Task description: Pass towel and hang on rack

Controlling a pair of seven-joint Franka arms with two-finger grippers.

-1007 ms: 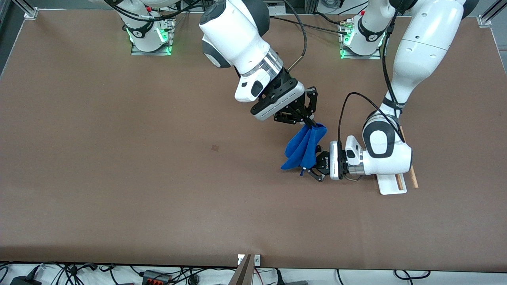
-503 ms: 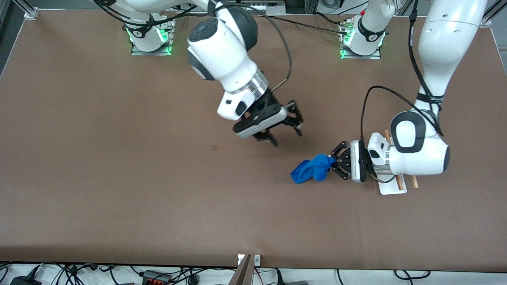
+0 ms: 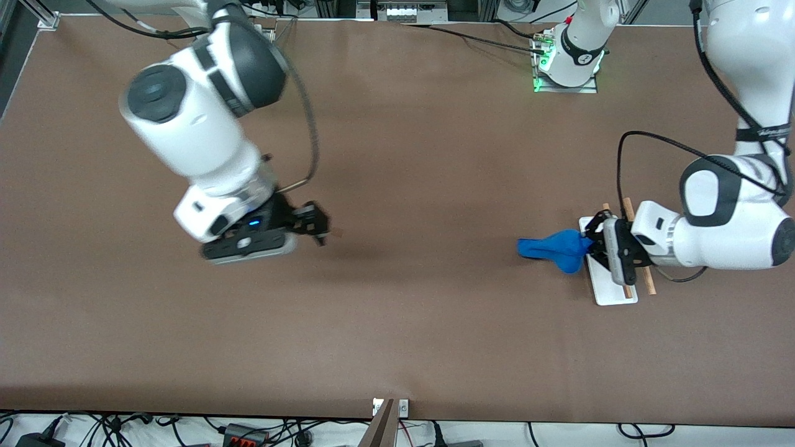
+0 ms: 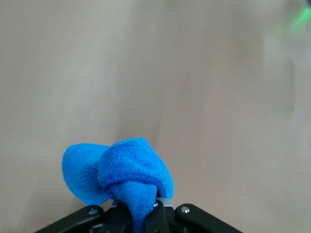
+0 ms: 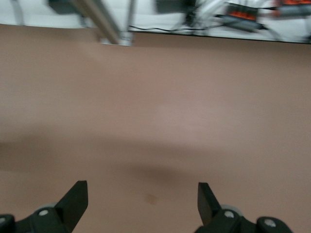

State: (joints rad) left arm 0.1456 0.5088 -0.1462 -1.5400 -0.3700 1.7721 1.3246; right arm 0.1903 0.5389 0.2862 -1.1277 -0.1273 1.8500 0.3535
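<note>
Front view: brown table (image 3: 397, 347), bare around the rack (image 3: 612, 292); left gripper (image 3: 589, 243) over the rack clamps the towel (image 3: 553, 247); right gripper (image 3: 318, 225), fingers spread and empty, well apart.

My left hand (image 3: 589, 246) points mostly down, well above the worktop toward the left arm's end, fingers clamped on a bunched blue towel (image 3: 554, 248), forearm folded back from a raised elbow. My right hand (image 3: 315, 228) hangs in the air toward the right arm's end, wrist tilted down, fingers (image 5: 74, 199) spread wide apart and holding nothing.
</note>
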